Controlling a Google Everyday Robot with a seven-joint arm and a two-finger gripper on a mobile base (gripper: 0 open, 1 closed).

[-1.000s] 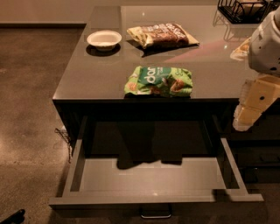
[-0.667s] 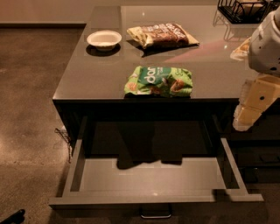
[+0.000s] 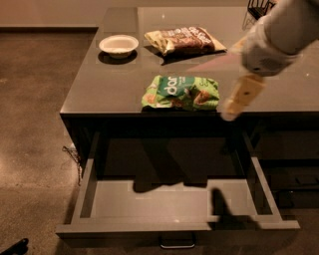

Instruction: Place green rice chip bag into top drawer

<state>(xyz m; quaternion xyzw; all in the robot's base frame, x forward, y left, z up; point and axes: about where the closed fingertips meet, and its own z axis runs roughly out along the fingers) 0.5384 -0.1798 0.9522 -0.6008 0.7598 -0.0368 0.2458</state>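
The green rice chip bag lies flat near the front edge of the dark counter, above the drawer. The top drawer is pulled out below it, with a grey bottom and a small metal handle on its front panel. My gripper hangs at the right of the bag, just above the counter's front edge, a short gap away from the bag. It holds nothing.
A brown-and-cream snack bag and a white bowl sit further back on the counter. A black wire rack stands at the back right. Brown floor lies to the left.
My arm and gripper have moved left towards the green bag. The bag and drawer have not moved.
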